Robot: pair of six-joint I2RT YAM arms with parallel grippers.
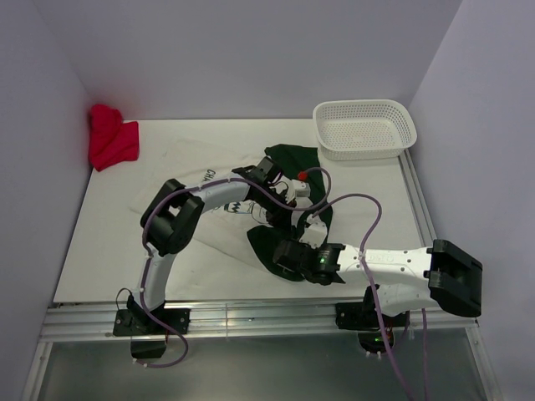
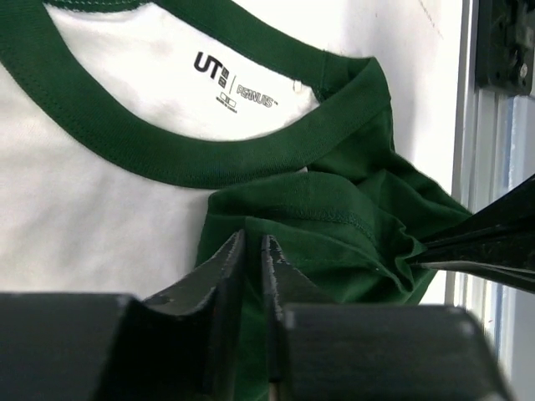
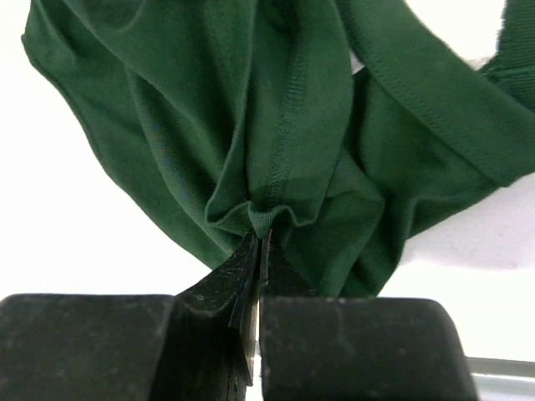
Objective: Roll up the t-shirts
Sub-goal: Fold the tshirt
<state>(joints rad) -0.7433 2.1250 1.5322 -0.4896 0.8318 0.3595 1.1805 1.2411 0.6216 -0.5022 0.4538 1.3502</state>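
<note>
Pale walls close round a white worktop [image 1: 109,251], with a red cloth [image 1: 113,138] bunched in the far left corner and a white perforated basket [image 1: 364,154] at the far right. Both arms reach to the middle, where the green sleeves of the off-white t-shirt [image 2: 84,209] lie crumpled, partly over its body, which is spread flat on the worktop. In the left wrist view a green neckband [image 2: 209,163] rings pale cloth bearing a printed label [image 2: 234,83]. The left hand [image 2: 252,242] is almost closed, with only a thin slit between its fingers and its tips at a fold of green cloth; whether any cloth is caught cannot be told. The right hand [image 3: 257,242] is closed tight, pinching a gathered green sleeve of the off-white t-shirt at its tips, the cloth fanning out from the pinch.
</note>
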